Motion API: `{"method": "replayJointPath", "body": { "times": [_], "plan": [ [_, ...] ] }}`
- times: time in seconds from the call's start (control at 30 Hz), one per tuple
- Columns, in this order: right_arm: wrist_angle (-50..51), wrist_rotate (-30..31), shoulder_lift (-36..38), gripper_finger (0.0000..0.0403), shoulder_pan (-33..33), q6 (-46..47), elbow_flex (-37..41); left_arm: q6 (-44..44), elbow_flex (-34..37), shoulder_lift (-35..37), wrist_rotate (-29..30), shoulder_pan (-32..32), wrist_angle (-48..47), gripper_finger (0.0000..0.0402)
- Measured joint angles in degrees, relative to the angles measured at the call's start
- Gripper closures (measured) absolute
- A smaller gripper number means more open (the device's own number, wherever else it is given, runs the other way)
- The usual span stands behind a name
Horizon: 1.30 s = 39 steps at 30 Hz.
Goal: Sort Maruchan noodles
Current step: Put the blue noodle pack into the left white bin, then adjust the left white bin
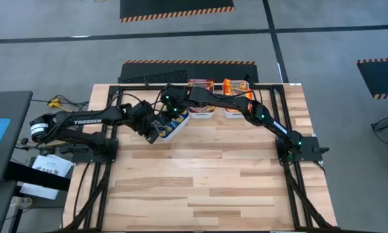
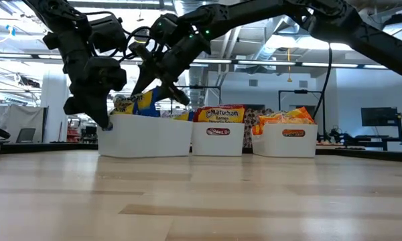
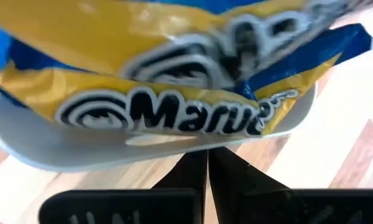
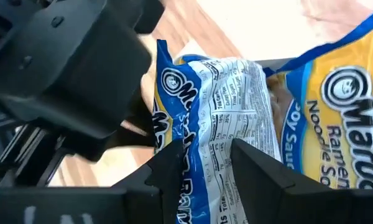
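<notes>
Three white bins (image 2: 145, 137) are counted in a row on the table (image 1: 207, 188). Two dark arms are counted, each with one gripper: left gripper (image 3: 207, 163), right gripper (image 4: 202, 155). Blue packets (image 4: 221, 99): at least two distinguished in the right wrist view. Maroon packets (image 2: 219, 114) and orange packets (image 2: 286, 118): one stack each, individual numbers not resolvable.

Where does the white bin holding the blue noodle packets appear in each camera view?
High view: the bin with blue packets sits left of the other two, mostly hidden under both arms.
Low view: it is the leftmost bin, below the two tools.
Left wrist view: its white rim curves just beyond the shut left tool.
Right wrist view: only a white edge shows behind the packets.
Shared landmark: the blue Maruchan packets inside it.
</notes>
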<state>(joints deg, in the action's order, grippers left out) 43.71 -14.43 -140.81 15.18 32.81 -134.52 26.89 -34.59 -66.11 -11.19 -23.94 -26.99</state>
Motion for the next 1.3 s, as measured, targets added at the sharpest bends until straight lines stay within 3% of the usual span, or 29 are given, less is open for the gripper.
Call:
{"method": "replayJointPath", "body": {
  "times": [0.37,0.63,0.97,1.2,1.3],
  "plan": [
    [2.59,0.77,-2.53,0.0264,-0.66,0.01,0.63,0.7,-0.02,4.36,-2.95,0.26,0.56,0.04],
    [1.88,0.15,-2.39,0.0255,-0.46,0.2,-0.1,0.77,-0.02,5.11,-3.21,0.26,0.66,0.04],
    [1.5,-2.13,1.54,0.0257,0.77,0.33,-0.22,0.37,-0.11,10.94,-2.73,0.01,1.16,0.04],
    [3.9,-6.81,4.17,0.0262,0.79,1.71,-0.25,-1.57,-0.11,14.38,6.65,-2.89,0.6,0.04],
    [9.62,-7.0,7.41,0.0265,-0.08,1.26,-0.31,-3.4,-0.11,14.87,10.49,-5.03,-0.43,0.04]
  ]
}}
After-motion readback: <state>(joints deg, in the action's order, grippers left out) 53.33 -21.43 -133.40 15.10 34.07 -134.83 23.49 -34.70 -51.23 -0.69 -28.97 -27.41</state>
